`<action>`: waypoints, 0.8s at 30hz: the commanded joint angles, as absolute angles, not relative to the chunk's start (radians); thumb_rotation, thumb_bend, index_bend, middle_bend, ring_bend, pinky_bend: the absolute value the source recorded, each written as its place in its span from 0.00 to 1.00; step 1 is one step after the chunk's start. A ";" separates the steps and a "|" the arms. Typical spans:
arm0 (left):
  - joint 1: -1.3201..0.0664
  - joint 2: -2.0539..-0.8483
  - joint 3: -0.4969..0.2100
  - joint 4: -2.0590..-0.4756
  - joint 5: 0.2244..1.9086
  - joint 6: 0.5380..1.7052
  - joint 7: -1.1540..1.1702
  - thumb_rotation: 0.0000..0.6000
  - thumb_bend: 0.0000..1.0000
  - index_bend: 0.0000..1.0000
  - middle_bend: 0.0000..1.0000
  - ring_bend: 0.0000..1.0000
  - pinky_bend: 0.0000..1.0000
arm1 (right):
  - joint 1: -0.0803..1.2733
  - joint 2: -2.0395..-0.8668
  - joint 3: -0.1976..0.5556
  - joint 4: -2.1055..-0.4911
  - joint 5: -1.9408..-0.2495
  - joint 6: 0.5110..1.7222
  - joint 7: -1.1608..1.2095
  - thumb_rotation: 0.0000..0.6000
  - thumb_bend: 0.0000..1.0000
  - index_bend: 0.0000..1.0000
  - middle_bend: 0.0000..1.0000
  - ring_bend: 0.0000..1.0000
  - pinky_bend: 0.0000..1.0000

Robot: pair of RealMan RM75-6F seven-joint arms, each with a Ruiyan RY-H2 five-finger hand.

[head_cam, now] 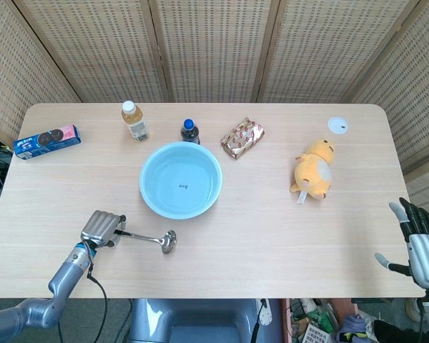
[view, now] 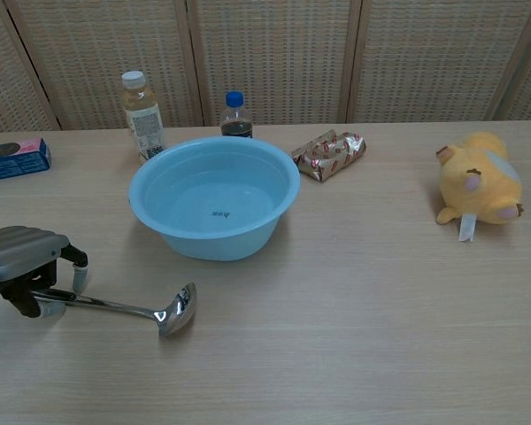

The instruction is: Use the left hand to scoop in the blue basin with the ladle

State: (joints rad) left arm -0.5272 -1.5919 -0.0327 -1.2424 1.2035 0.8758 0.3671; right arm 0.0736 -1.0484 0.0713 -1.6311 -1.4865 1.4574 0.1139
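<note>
The steel ladle (head_cam: 146,236) (view: 115,307) lies flat on the table in front of the blue basin (head_cam: 180,171) (view: 214,237), its bowl pointing right. My left hand (head_cam: 102,227) (view: 22,255) sits low over the end of the ladle's handle, with its fingers (view: 78,269) curled down on either side of the handle and not closed around it. The basin looks empty apart from a small mark on its bottom. My right hand (head_cam: 418,239) hangs past the table's front right corner with fingers spread, holding nothing; only the head view shows it.
Behind the basin stand a tea bottle (head_cam: 134,121) (view: 142,116) and a dark blue-capped bottle (head_cam: 189,131) (view: 236,116). A cookie box (head_cam: 47,141) lies far left, a snack packet (head_cam: 242,137) and a yellow plush toy (head_cam: 313,168) to the right, a white lid (head_cam: 337,125) at the back right.
</note>
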 commanded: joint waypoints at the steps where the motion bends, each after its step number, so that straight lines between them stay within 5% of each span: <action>1: -0.527 -1.595 -0.031 -1.238 1.200 0.875 0.368 1.00 0.36 0.49 1.00 0.97 1.00 | 0.074 -1.049 0.071 -1.632 -1.487 1.457 0.113 1.00 0.00 0.00 0.00 0.00 0.00; 9: -0.527 -1.608 -0.025 -1.221 1.186 0.867 0.367 1.00 0.36 0.54 1.00 0.98 1.00 | 0.075 -1.049 0.070 -1.630 -1.486 1.455 0.119 1.00 0.00 0.00 0.00 0.00 0.00; 14: -0.530 -1.610 -0.024 -1.217 1.177 0.862 0.371 1.00 0.36 0.69 1.00 0.98 1.00 | 0.076 -1.048 0.070 -1.630 -1.484 1.452 0.120 1.00 0.00 0.00 0.00 0.00 0.00; 24: -0.521 -1.539 -0.027 -1.300 1.239 0.931 0.333 1.00 0.37 0.72 1.00 0.97 1.00 | 0.076 -1.049 0.069 -1.629 -1.485 1.451 0.120 1.00 0.00 0.00 0.00 0.00 0.00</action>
